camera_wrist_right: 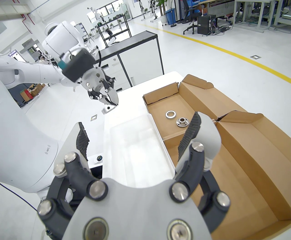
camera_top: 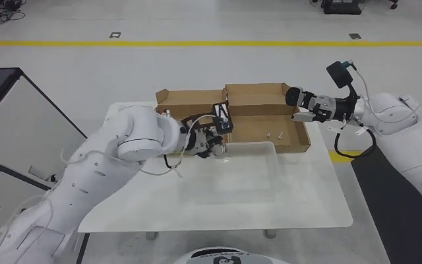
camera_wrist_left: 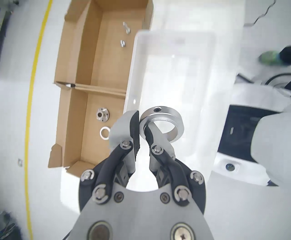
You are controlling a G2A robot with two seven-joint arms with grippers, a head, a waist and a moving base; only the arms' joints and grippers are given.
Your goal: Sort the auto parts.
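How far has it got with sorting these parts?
Done: a flange and flat ring lie in one compartment of the cardboard box, two small fasteners in the other. In hand: the left jaws grip a metal collar near the clear tray. Left: probably placing that collar in the box; the right jaws hang open, holding nothing.

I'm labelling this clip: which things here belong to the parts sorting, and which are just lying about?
Job: left gripper holding metal collar, white tray, cardboard box, flanged hub, washer, small bolts.
Lying about: cabinet, office chairs, yellow floor line.
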